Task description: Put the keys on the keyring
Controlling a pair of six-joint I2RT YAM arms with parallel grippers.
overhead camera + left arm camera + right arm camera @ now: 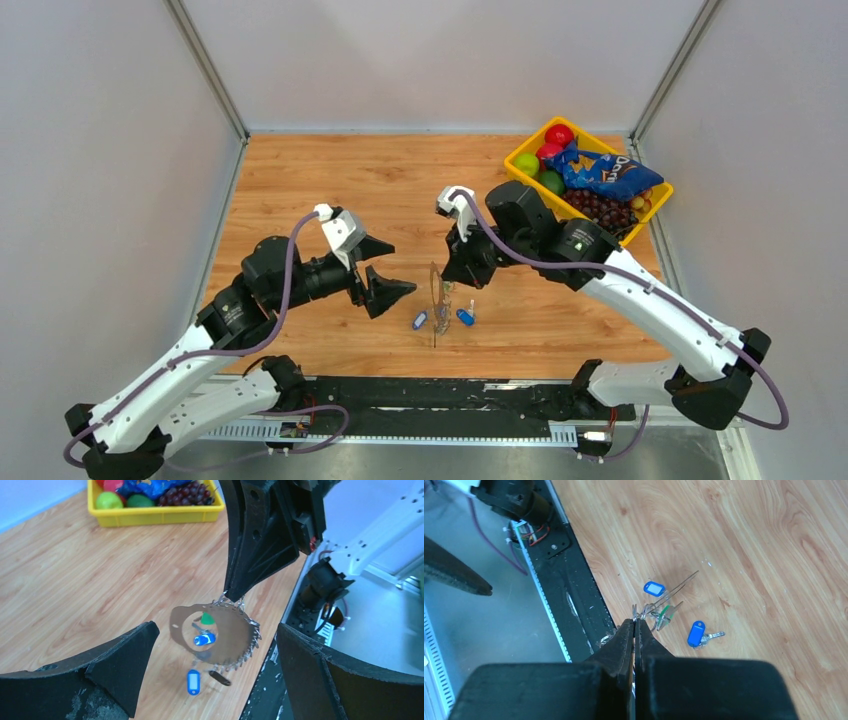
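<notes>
Nearest: left gripper, its two black fingers framing the keyring, which hangs between the arms, clear above the bench.

Risks, as I judge them:
- The hold on the keyring is a tip-only pinch on thin metal. A bump would likely make it slip or pivot.
- The ring dangles free, so a key pushed at it would probably swing it aside rather than thread on.
- The blue keys are tiny and lie flat on wood. Wide jaws may skid them or scrape the bench.
- The arms are close, so a reach under the ring could knock the right gripper.

Jaws:
- Left: spread fully apart, holding and touching nothing.
- Right: pressed together, tips clamped on the keyring's top where the chain gathers.

Keys:
- Green key sits at the ring's opening. Cannot tell if it is threaded.
- One blue key lies on the bench below.
- Second blue key lies apart from the first.
</notes>
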